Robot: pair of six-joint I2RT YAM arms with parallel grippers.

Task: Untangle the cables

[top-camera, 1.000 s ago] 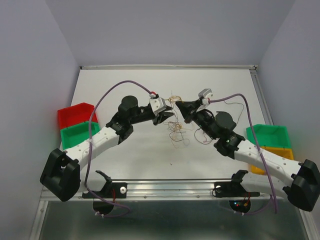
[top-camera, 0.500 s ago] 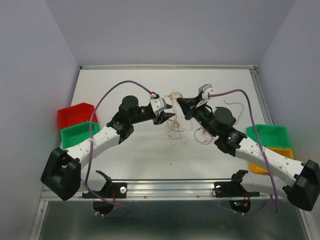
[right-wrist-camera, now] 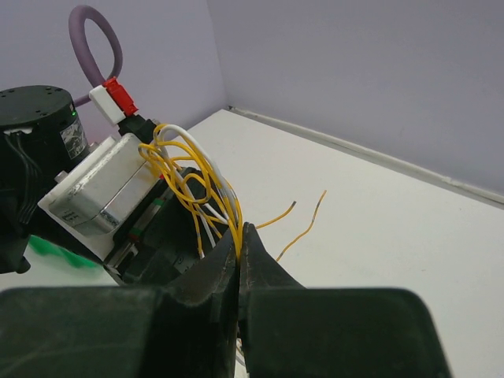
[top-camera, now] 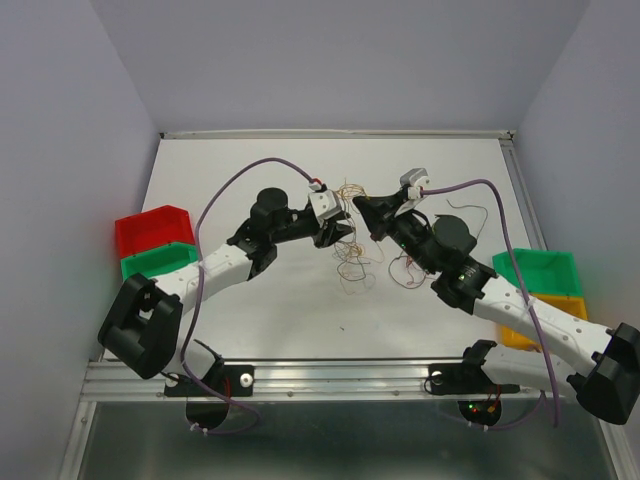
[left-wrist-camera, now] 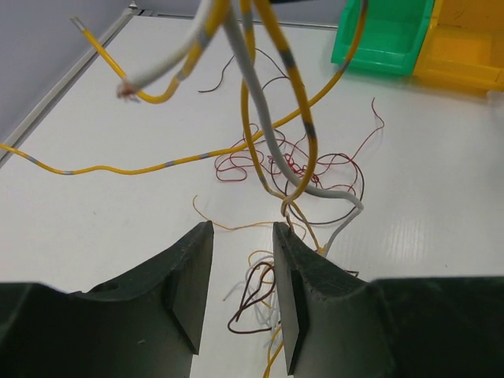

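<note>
Faint marks on the grey housing of the left arm's wrist, too blurred to read. Counted on the white bench: two arms and four bins. At the left edge, one red bin touching the left green bin; at the right edge, the right green bin set against one yellow bin. Two purple cords, one arching over each arm. Right hand clamped tight on the cables, pinching a small bunch of yellow and white strands at the very fingertips and holding them raised above the middle of the bench. Left hand just beside it and facing it, jaws apart by a narrow gap, gripping nothing. Hanging from above in front of the left hand: several yellow strands with grey bands and one pale grey-white strand. Lying loose on the bench below and between the two hands: the remainder of the tangle in red, dark brown, orange and white loops. Apart from the tangle, one thin dark strand on the bench near the right arm.
</note>
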